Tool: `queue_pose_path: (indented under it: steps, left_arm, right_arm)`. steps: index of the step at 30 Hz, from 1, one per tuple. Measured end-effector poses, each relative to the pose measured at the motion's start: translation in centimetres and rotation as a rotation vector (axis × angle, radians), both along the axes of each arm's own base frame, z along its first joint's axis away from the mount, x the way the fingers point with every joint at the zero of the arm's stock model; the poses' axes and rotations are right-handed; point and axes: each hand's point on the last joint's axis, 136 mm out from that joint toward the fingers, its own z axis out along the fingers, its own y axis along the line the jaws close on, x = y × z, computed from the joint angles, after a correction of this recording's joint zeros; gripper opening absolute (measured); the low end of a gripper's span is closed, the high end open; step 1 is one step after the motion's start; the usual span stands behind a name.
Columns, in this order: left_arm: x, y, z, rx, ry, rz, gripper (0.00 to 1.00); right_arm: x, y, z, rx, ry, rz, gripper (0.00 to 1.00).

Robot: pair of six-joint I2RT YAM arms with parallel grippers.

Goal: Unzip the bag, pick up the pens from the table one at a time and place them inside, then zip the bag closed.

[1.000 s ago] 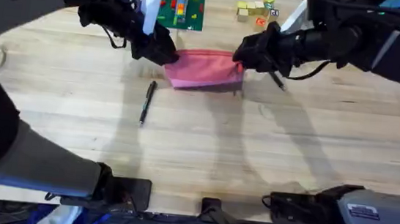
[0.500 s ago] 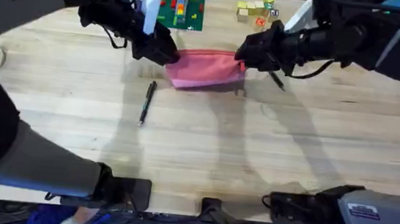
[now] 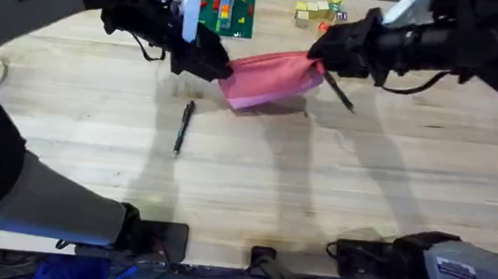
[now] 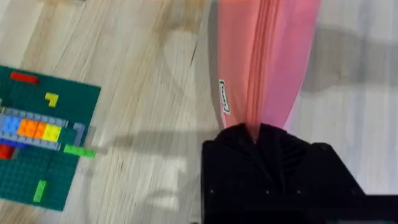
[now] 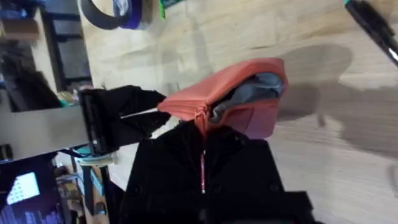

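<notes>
You have the table spread wide under both arms, its pale planks bare in front, with a green brick baseplate and a few small blocks at the far side. Just this side of them the bag hangs stretched between your two grippers, its right end pulled higher than its left. Your left gripper is clamped on the bag's left end, the zipper line running straight out from its fingers. Your right gripper is pinched on the right end, where the mouth gapes and shows the dark lining. One pen lies on the table nearer you, left of the bag; another pen slants just under your right gripper.
</notes>
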Motion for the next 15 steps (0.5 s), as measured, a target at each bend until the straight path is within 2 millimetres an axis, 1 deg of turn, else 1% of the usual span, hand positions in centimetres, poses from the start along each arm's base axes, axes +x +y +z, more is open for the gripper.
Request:
queue_pose_path:
  steps: [6,15]
  left_arm:
    - [-0.2,-0.9,0.7,-0.050,-0.003,-0.021,0.042]
    - [-0.2,-1.2,1.1,-0.075,-0.005,-0.027,0.042]
  right_arm:
    - [0.0,-1.2,1.5,0.021,-0.033,-0.027,0.032]
    - [-0.1,-2.1,1.9,0.036,-0.039,-0.045,0.032]
